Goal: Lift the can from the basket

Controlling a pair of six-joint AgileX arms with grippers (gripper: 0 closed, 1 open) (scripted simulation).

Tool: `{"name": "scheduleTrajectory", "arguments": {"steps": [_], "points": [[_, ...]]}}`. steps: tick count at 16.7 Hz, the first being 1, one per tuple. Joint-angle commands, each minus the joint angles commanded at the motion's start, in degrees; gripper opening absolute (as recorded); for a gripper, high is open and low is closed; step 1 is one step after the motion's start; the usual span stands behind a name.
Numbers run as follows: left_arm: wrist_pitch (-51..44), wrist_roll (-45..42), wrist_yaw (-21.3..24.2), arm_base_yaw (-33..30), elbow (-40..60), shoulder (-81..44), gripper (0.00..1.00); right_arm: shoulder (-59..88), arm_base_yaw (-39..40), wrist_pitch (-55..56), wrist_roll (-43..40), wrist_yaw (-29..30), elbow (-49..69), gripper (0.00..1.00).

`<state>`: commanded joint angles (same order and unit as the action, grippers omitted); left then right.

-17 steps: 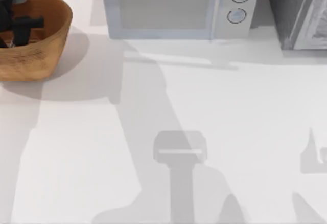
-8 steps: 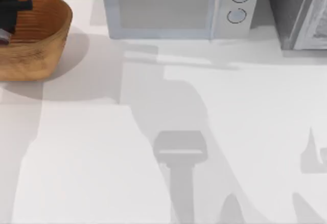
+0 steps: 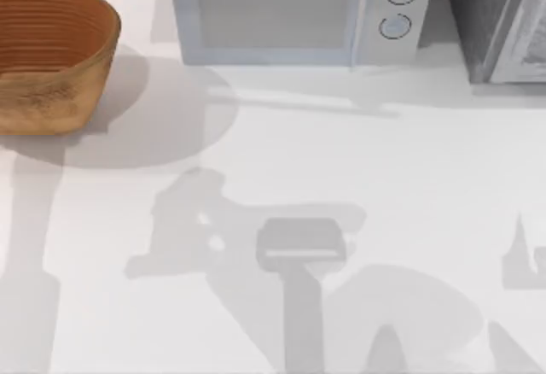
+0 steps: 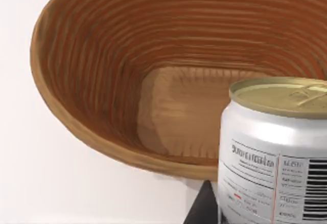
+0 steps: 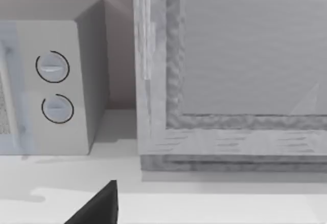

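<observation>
The can (image 4: 276, 152) sits close against the left wrist camera, upright, gold top up, with the basket (image 4: 127, 81) below and behind it and showing a bare floor, so I judge the can is clear of the basket and carried by the left gripper; a dark finger (image 4: 204, 206) shows at its lower side, and the fingers look closed on the can, though the contact itself is mostly hidden. In the top view the basket (image 3: 51, 58) stands at the far left edge of the worktop (image 3: 341, 178), next to a microwave (image 3: 290, 11). The main risk I see is slip: the can is smooth and held low on its body, so a quick swing or a tilt could let it pivot or drop back into the basket or onto the rim. The basket's near wall rises close under the can, so any low sideways move could clip it. Open room lies toward the middle of the worktop. The right arm is parked at the right, facing the microwave (image 5: 51, 81) and a grey cabinet (image 5: 230, 70); I cannot tell its fingers' state
</observation>
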<state>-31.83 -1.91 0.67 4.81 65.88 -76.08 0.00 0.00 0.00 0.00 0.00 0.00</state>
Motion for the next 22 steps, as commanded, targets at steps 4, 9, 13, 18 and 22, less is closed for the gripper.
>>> {"name": "scheduleTrajectory", "arguments": {"steps": [4,9,13,18,22], "points": [[11.5,0.9,-1.2,-1.1,-26.2,29.3,0.00,0.0,0.0,0.0,0.0,0.0,0.0,1.00],[23.5,1.6,-1.4,-3.0,-51.9,58.5,0.00,0.0,0.0,0.0,0.0,0.0,0.0,1.00],[29.9,1.9,-1.0,-4.3,-62.9,72.1,0.00,0.0,0.0,0.0,0.0,0.0,0.0,1.00],[31.8,1.9,-0.7,-4.8,-65.9,76.1,0.00,0.0,0.0,0.0,0.0,0.0,0.0,1.00],[31.7,1.8,-0.7,-4.6,-65.8,75.8,0.00,0.0,0.0,0.0,0.0,0.0,0.0,1.00]]}}
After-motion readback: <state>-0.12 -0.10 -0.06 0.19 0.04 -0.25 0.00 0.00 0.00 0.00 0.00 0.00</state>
